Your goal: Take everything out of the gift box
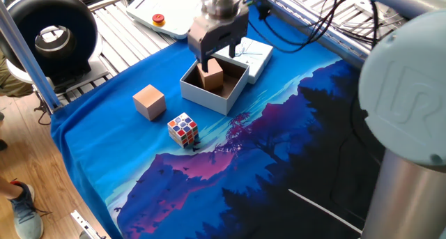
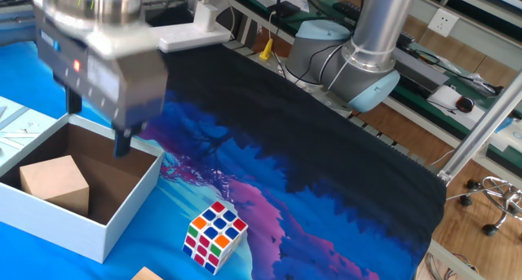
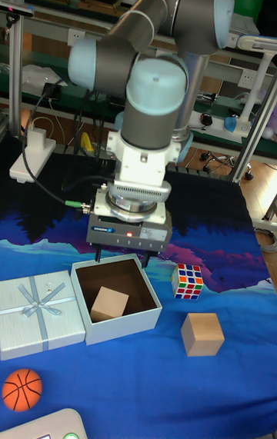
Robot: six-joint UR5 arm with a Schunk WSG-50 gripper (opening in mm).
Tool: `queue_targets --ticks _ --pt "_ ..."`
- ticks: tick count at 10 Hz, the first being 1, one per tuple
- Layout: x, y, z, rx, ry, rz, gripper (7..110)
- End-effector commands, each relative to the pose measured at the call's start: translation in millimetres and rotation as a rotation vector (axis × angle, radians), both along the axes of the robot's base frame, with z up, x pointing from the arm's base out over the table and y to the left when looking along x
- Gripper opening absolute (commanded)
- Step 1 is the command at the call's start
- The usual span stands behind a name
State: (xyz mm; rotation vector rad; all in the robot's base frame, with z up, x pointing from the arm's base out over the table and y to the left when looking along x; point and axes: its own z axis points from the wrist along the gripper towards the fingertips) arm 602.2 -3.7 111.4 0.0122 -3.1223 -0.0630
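The gift box stands open on the blue cloth, and the brownish-tan wooden cube lies inside it. Outside the box, on the cloth, sits the puzzle cube. My gripper hangs just above the box's far side. It is open with nothing between its fingers and is not touching the wooden cube.
A paler pinkish-tan cube rests on the cloth near the puzzle cube. The ribboned pale-blue lid lies flat beside the box. An orange ball sits near the lid. Cables and a power strip lie behind.
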Motion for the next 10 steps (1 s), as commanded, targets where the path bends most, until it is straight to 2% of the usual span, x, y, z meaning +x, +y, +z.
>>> queue_targets --ticks 1,2,3,5,6,7,10 --pt "6.5 5 27.3 0.083 -0.047 0.030 44" --pt "5.3 -5 29.9 0.050 -0.032 -0.012 44" --pt "9.0 -6 34.7 0.060 -0.042 -0.008 7" --pt "14.0 -11 41.4 0.042 -0.064 0.001 7" --pt "14.0 -11 44.2 0.049 -0.064 0.040 7" --pt "13.3 -15 45.0 0.038 -0.060 0.041 22" --pt "5.2 -12 46.4 0.050 -0.033 0.045 22"
